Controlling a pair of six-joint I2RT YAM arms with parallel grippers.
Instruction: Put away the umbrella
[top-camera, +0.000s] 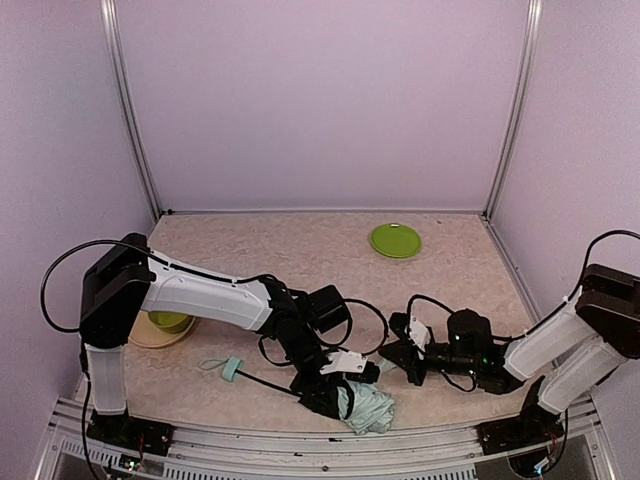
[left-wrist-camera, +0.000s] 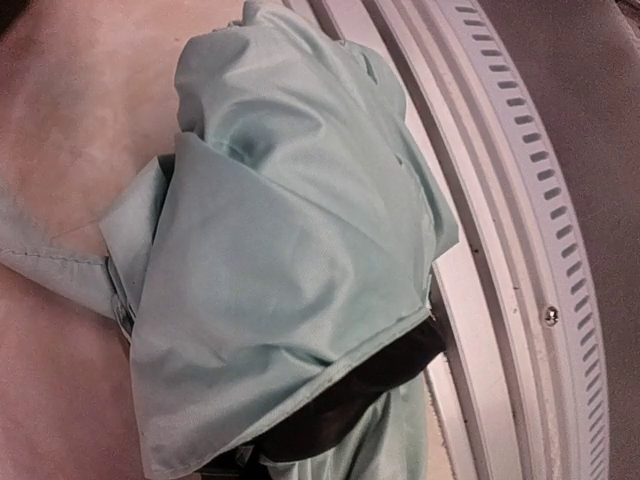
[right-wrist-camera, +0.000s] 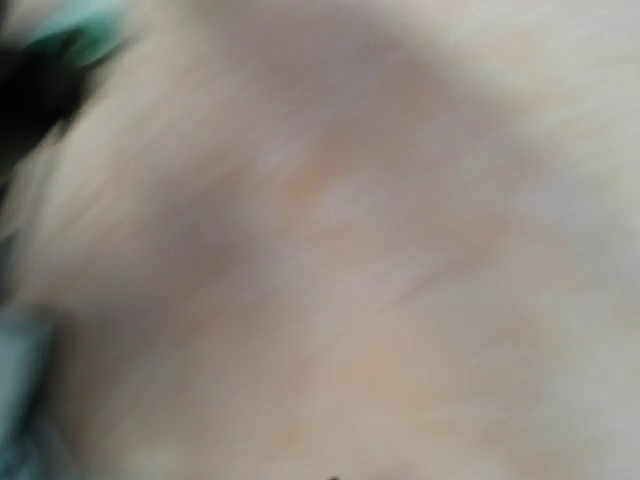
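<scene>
TWO ARMS, ONE UMBRELLA: My two arms meet low over the near edge of the table (top-camera: 300, 250). The one umbrella (top-camera: 372, 410) lies there collapsed, its mint fabric bunched in a single heap against the metal rail (left-wrist-camera: 520, 200), with my left gripper's black finger showing at the folds. Its thin black shaft (top-camera: 268, 382) runs left along the surface to the small mint handle (top-camera: 232, 370), with the strap (top-camera: 208, 364) looped beside it. My left gripper (top-camera: 350, 384) is down on the bundle. Its wrist camera is filled with cloth and shows one finger, and the gripper is clamped on the cloth. My right gripper (top-camera: 392, 358), jaws closed, sits just right of the bundle, and its own camera gives only a blur of tabletop. Elsewhere there is one green plate (top-camera: 396, 241) at the far side. One yellow-green bowl (top-camera: 170, 321) sits on one tan dish (top-camera: 140, 338) at the left, partly behind my left arm.
</scene>
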